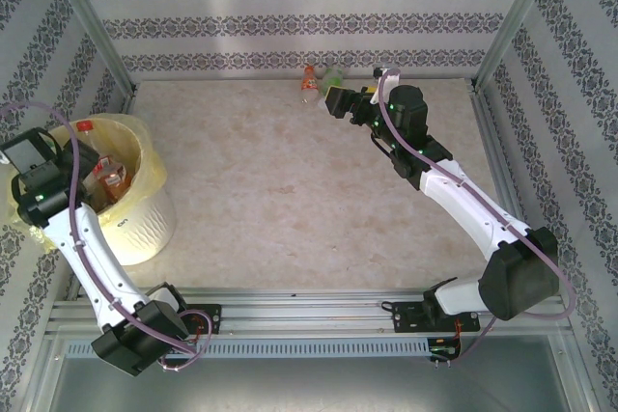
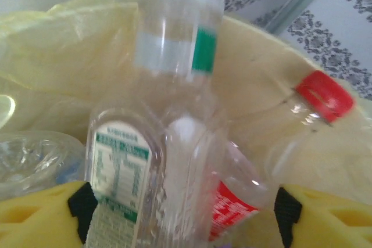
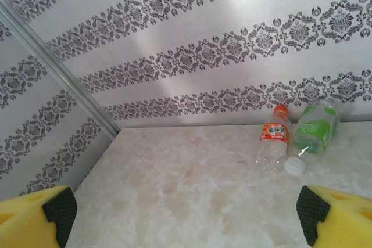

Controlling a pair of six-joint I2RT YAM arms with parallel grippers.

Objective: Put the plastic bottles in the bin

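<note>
The bin [image 1: 145,224], lined with a pale yellow bag [image 2: 64,56], stands at the table's left edge. My left gripper [image 1: 68,171] hangs over it, open. A clear bottle with a green-and-white label [image 2: 168,143] sits blurred between the wide-spread yellow fingers [image 2: 35,216], with a gap on its right side. Under it lie a red-capped bottle [image 2: 322,94] and a crushed clear one [image 2: 35,161]. By the back wall lie an orange-capped bottle [image 3: 274,140] and a green-labelled bottle [image 3: 314,132]. My right gripper [image 3: 186,213] is open just short of them, high over the table.
The patterned back wall [image 3: 203,56] runs right behind the two bottles [image 1: 319,79]. A metal corner post [image 3: 58,68] stands at the left of the right wrist view. Bare marble tabletop [image 1: 290,200] stretches between the bin and the right arm.
</note>
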